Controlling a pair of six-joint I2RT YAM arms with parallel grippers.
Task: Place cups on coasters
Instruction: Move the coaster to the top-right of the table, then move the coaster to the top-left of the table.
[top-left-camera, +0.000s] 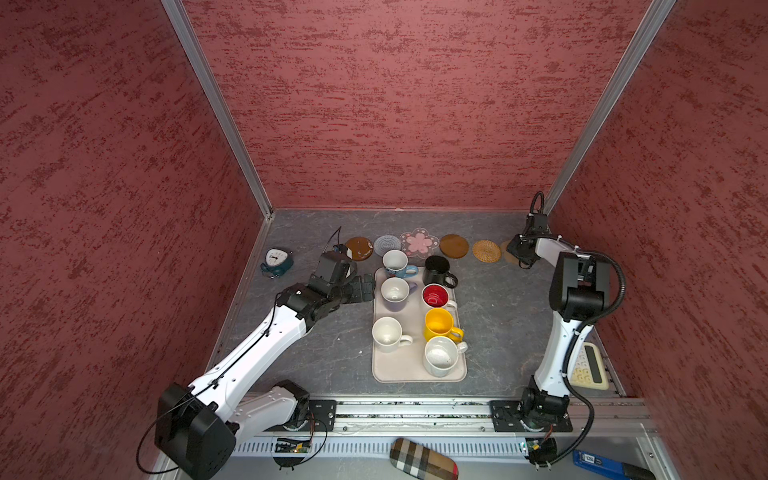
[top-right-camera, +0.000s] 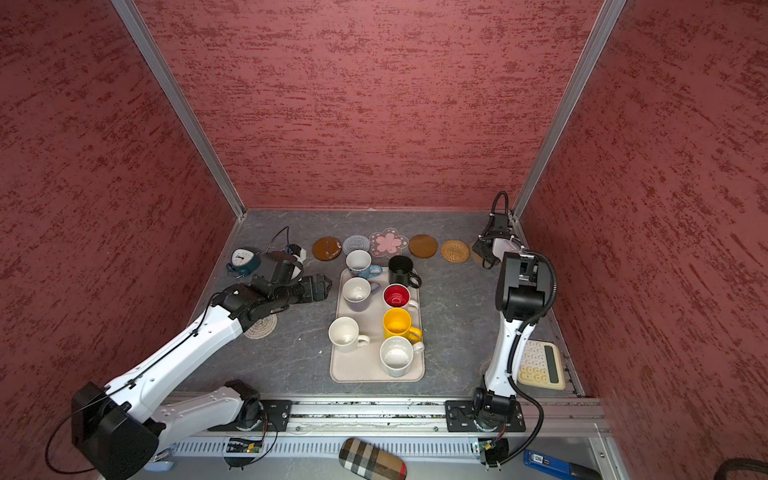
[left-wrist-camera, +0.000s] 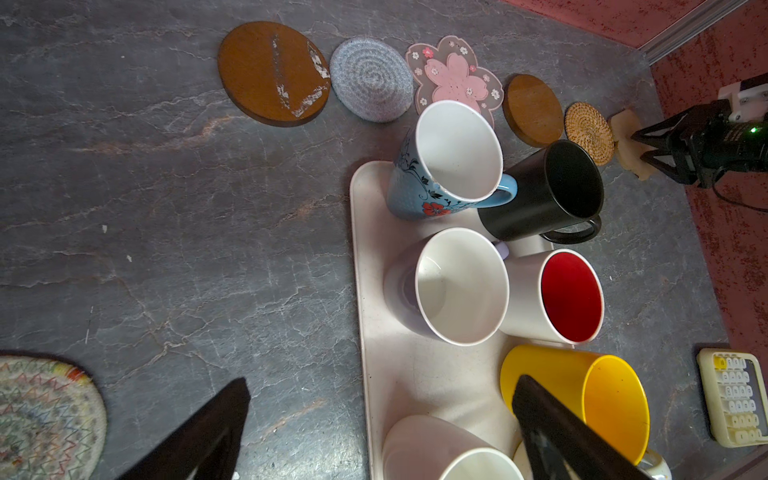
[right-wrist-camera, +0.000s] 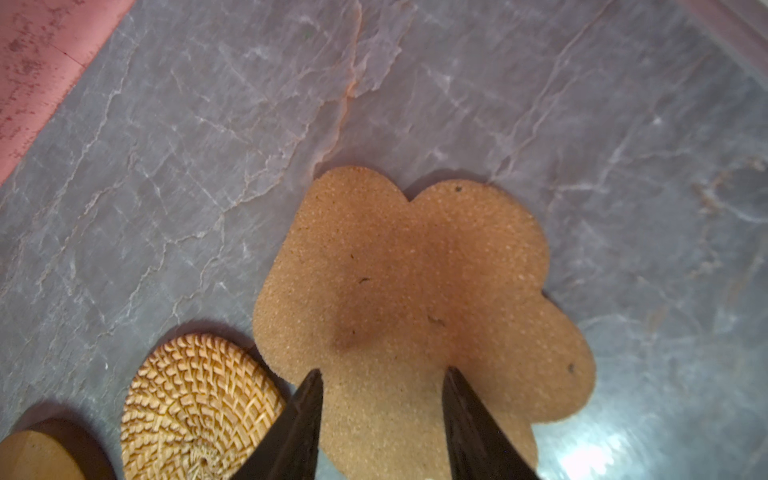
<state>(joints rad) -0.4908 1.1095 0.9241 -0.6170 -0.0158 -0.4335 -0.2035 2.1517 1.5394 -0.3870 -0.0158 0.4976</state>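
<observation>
Seven cups stand on a beige tray (top-left-camera: 409, 363): white with blue base (top-left-camera: 397, 262), black (top-left-camera: 438, 270), lavender (top-left-camera: 395, 293), red-inside (top-left-camera: 435, 296), yellow (top-left-camera: 439, 324), and two white ones (top-left-camera: 387, 333) (top-left-camera: 440, 356). Behind the tray lies a row of coasters: brown disc (top-left-camera: 360, 248), pale spiral (top-left-camera: 385, 245), pink flower (top-left-camera: 419, 242), brown disc (top-left-camera: 454, 246), wicker (top-left-camera: 486, 251), tan scalloped (right-wrist-camera: 407, 282). Another spiral coaster (top-right-camera: 262, 328) lies under my left arm. My left gripper (top-left-camera: 365, 286) is open and empty beside the tray's left edge. My right gripper (right-wrist-camera: 384, 372) hovers open over the scalloped coaster.
A teal alarm clock (top-left-camera: 275, 261) stands at the back left. A cream calculator (top-left-camera: 588, 365) lies by the right wall to the right of my right arm. A plaid case (top-left-camera: 424, 459) and a blue tool (top-left-camera: 602, 463) lie in front of the rail. Red walls close in three sides.
</observation>
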